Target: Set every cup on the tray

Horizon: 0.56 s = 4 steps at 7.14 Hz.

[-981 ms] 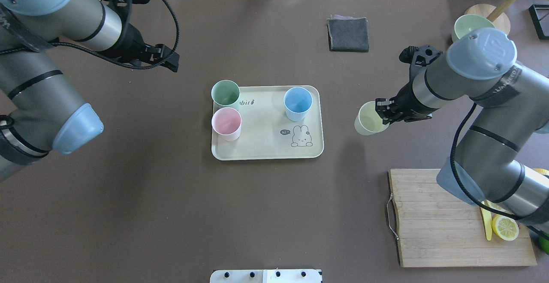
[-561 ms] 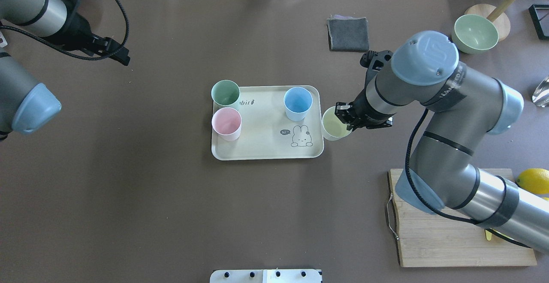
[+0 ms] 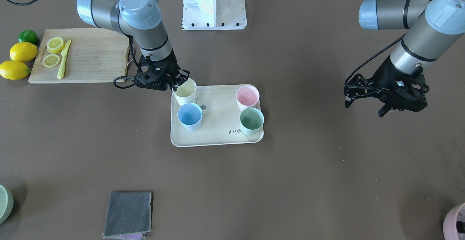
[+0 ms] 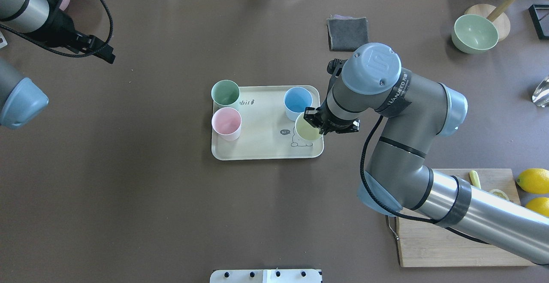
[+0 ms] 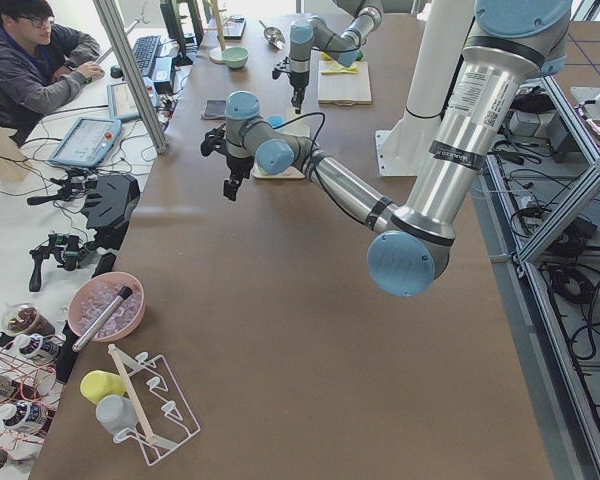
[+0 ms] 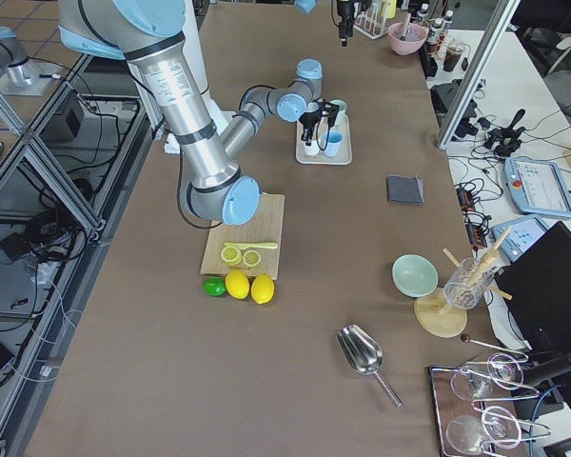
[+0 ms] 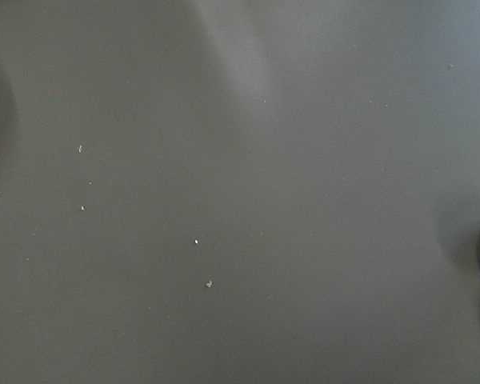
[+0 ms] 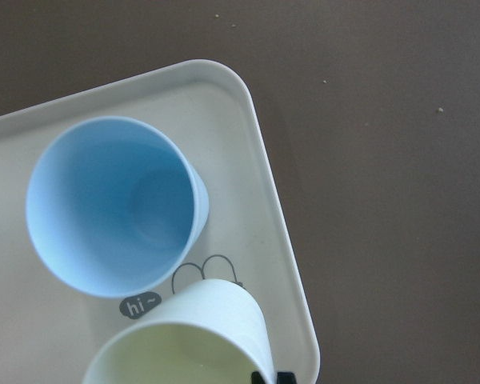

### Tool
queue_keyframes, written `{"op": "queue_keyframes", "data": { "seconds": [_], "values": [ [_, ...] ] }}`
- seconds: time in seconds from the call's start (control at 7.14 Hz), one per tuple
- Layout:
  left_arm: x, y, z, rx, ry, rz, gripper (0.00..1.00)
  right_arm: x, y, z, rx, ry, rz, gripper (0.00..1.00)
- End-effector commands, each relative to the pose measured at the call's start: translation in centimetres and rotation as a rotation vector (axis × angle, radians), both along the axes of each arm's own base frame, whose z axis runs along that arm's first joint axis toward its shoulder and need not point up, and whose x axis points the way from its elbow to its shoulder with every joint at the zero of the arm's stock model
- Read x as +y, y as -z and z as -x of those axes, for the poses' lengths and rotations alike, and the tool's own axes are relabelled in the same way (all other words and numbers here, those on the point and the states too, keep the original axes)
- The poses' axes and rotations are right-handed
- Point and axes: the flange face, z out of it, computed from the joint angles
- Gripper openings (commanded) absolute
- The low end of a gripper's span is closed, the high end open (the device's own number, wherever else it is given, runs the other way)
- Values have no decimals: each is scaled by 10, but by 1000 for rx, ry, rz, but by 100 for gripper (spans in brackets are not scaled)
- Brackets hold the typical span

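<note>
Cup [image 4: 308,129], yellow, hangs over tray [image 4: 266,152] corner beside blue cup [image 4: 297,100]; right gripper [image 4: 318,125] pinches its rim, closed on it, so I can lower it straight.

— Where's the right arm [image 4: 411,103] now?
— Reaching in from its own side, elbow bent high, forearm running towards the middle. The right gripper [image 4: 316,125] points straight down, its fingers pinched on the rim of the yellow cup [image 4: 306,131].
— And the left arm [image 4: 17,0]?
— Held out wide on its side, well apart from the other one. The left gripper [image 4: 104,55] hangs in the air, facing down. Its jaws are wide apart.
</note>
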Motion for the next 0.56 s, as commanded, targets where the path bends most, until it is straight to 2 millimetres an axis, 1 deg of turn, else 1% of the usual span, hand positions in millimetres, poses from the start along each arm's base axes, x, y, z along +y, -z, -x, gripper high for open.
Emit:
{"op": "queue_keyframes", "data": {
  "seconds": [0.0, 0.14, 0.28, 0.42],
  "values": [
    [0, 1, -1, 0, -1, 0, 98, 1, 4, 3, -4, 6, -15, 100],
    [-1, 1, 1, -1, 2, 1, 98, -9, 12, -11, -18, -8, -22, 100],
    [-5, -2, 11, -3, 19, 7, 98, -24, 17, -33, -30, -7, -34, 100],
    [-3, -16, 34, 24, 6, 38, 98, -45, 13, -70, -47, 3, -47, 100]
  ]
}}
